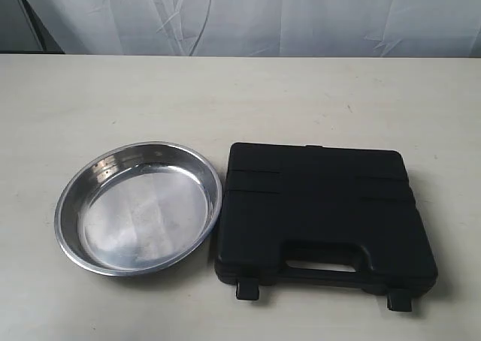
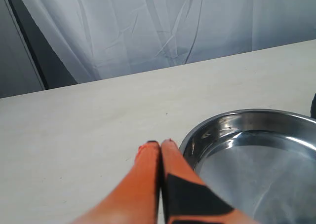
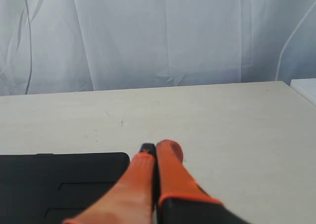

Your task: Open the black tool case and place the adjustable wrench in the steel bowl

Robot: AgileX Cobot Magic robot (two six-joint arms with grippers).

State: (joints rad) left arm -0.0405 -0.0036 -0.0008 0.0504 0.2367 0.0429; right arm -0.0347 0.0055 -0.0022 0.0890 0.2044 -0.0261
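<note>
The black tool case [image 1: 323, 213] lies closed on the table at the right, its handle and two latches toward the near edge. Left of it sits the steel bowl [image 1: 139, 206], with nothing in it. No adjustable wrench shows in any view. Neither arm appears in the exterior view. In the left wrist view my left gripper [image 2: 160, 144] is shut and holds nothing, its orange fingers just beside the bowl's rim [image 2: 207, 125]. My right gripper [image 3: 159, 147] is also shut with nothing in it, beside a corner of the case [image 3: 59, 184].
The pale table [image 1: 225, 101] stretches back to a white curtain [image 1: 248, 14]. The table's right edge [image 3: 296, 93] shows in the right wrist view.
</note>
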